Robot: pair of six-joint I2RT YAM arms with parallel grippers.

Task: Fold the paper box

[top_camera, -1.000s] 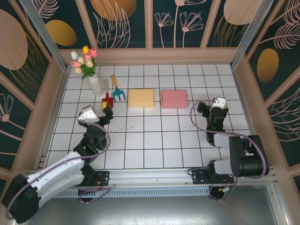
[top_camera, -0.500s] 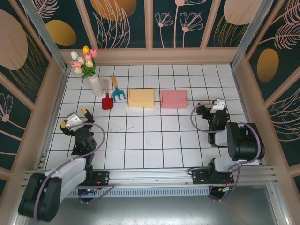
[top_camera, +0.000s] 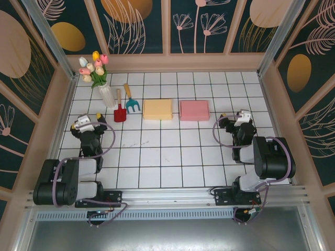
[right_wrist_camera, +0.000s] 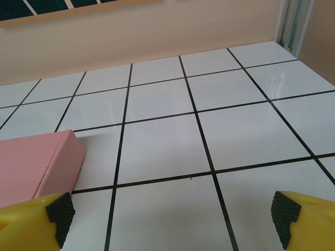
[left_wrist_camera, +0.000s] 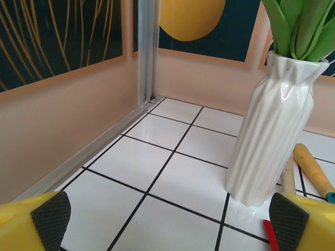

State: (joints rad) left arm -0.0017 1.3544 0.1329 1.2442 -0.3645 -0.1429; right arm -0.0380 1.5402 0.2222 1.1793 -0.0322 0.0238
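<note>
Wide view first: the white tiled desk point(top_camera: 172, 157) is open across its middle, and both arms are folded low and tight against their bases at the near edge, left arm point(top_camera: 78, 172) on one side and right arm point(top_camera: 267, 162) on the other. Neither reaches toward the work.

The task's things sit side by side in the back half of the desk: a yellow paper box point(top_camera: 157, 109) and, just beside it with a narrow gap between, a pink paper box point(top_camera: 194, 110). Both lie flat, with clean rectangular tops. From the right wrist the pink paper box point(right_wrist_camera: 31, 167) shows a solid side wall and a crisp corner, so it reads as a closed, formed box rather than a loose sheet. My call is that the folding looks finished and the right arm is parked, with the left still moving. I can't see inside either box, so an untucked flap on a far side can't be ruled out.

Over by the left wall stands the white vase point(top_camera: 106, 95) of tulips, with a red trowel point(top_camera: 120, 111) and a teal rake point(top_camera: 131, 102) lying near it, the rake right beside the yellow box.

Smallest last. The left end effector point(top_camera: 89, 120) is spread wide and holds nothing, and its wrist camera looks past the vase point(left_wrist_camera: 272, 130). The right end effector point(top_camera: 242, 116) is spread just as wide, also empty, with bare tile between its pads point(right_wrist_camera: 60, 213).
</note>
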